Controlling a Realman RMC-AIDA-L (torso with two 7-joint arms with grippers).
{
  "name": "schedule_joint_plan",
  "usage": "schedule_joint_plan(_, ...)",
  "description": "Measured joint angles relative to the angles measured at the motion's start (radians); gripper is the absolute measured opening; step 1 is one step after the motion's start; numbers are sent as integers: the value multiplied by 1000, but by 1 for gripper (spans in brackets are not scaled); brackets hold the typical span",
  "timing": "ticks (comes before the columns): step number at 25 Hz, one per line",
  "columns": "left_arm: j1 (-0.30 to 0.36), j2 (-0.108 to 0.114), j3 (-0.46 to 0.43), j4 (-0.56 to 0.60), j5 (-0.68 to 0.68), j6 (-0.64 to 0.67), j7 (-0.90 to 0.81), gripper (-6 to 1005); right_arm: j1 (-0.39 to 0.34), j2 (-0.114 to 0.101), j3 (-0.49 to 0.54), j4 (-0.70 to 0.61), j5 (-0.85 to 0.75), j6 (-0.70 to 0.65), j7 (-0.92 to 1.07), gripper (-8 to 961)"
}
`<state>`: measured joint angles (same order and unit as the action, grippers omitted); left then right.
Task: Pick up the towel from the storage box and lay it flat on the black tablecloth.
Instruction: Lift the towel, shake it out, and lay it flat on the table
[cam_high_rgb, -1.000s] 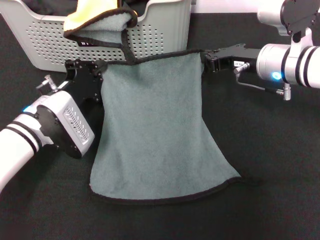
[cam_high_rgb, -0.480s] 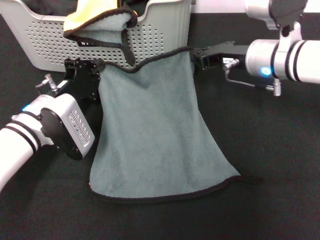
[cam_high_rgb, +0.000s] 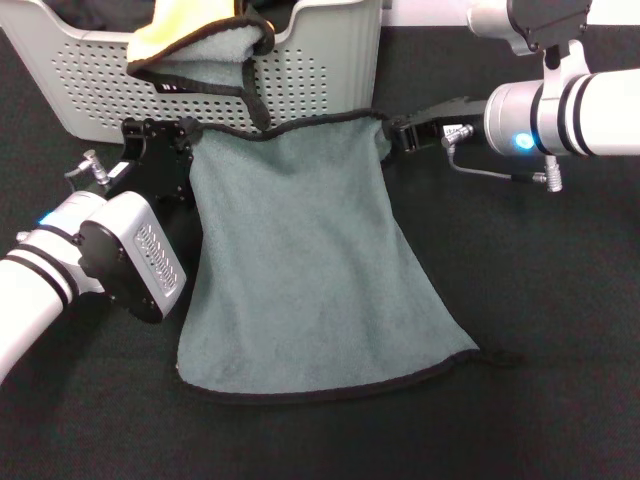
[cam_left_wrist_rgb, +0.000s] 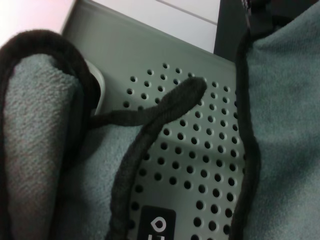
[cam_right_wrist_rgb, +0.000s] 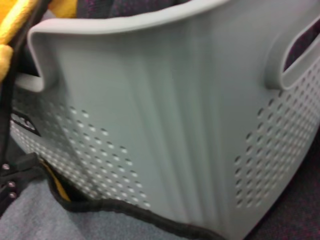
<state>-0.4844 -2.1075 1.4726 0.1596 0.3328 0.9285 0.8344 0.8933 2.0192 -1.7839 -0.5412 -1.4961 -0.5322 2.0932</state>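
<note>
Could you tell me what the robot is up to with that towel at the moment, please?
Both arms are spreading the grey-green towel over the black tablecloth. The left gripper pinches one far corner and the right gripper the other, just in front of the storage box. The towel's near edge already lies on the cloth; its far edge is held up and sags slightly. A second towel hangs over the box rim.

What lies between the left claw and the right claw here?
In the head view, the towel's black-bordered top edge spans from the left claw to the right claw, sagging slightly, with the storage box right behind it.
</note>
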Motion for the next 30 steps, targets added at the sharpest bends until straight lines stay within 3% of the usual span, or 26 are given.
schedule_joint_plan(8,1,0,0,1,3,0,9,16,5,2,0,12,-26,71,11,14)
schedule_joint_plan(23,8,0,2,3,0,1,20,16,14,9,-12,-66,-95,78,12,14)
schedule_joint_plan(30,9,0,1,3,0,1,20,16,47,9,-6,14,-97,79,35,14)
